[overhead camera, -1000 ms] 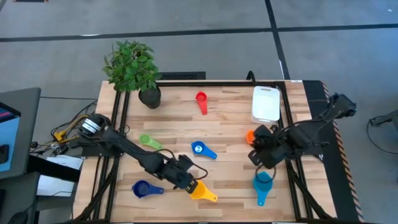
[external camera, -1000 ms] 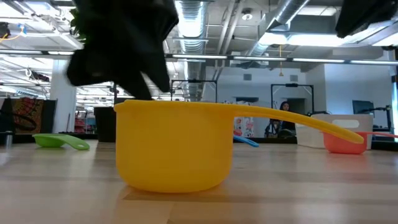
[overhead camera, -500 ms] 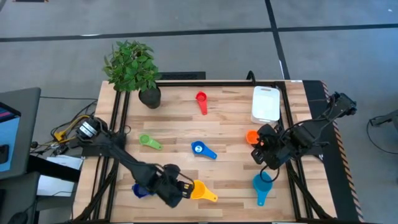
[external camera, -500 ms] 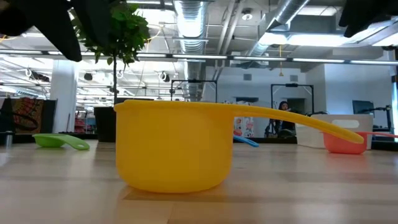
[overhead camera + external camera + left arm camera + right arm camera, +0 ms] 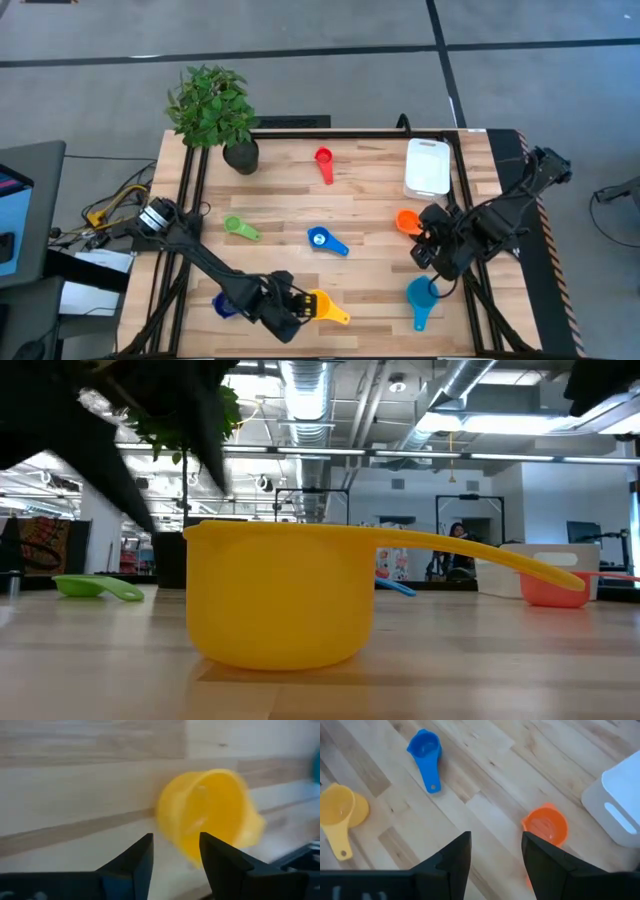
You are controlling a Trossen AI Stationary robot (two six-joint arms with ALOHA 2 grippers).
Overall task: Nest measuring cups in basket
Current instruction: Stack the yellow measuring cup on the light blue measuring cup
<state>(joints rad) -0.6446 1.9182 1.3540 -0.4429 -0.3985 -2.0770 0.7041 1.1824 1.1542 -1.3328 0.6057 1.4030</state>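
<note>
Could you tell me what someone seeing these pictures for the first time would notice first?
Probably the yellow measuring cup, which fills the low view and lies near the table's front edge with the left gripper right beside it, fingers open. Next, the bright cups scattered over the wooden table, and the white basket at the far right corner, with no cup visible in it.

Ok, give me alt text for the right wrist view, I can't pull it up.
The right gripper hangs open above the wooden table, nothing between its fingers. Beyond it lie an orange cup, a blue cup and a yellow cup, with a corner of the white basket at the edge.
</note>
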